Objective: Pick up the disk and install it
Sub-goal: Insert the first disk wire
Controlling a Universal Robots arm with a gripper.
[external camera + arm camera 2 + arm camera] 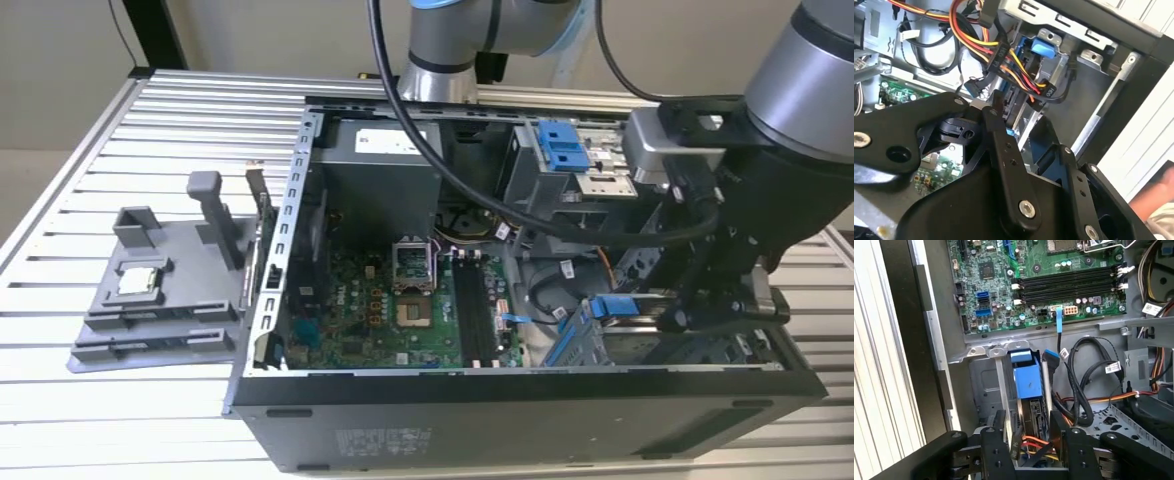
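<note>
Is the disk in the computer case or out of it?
In: the disk sits in the case's drive bay, at the end effector.

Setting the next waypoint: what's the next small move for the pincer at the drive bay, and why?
Probably a short, slow move back away from the disk, fingers open, no sideways shift. The pincer straddles the disk, standing on edge in the bay with its blue bracket showing, and cables crowd one side.

A ribbed silver metal table (80,420) stands brightly lit before a plain beige wall (267,30).
</note>
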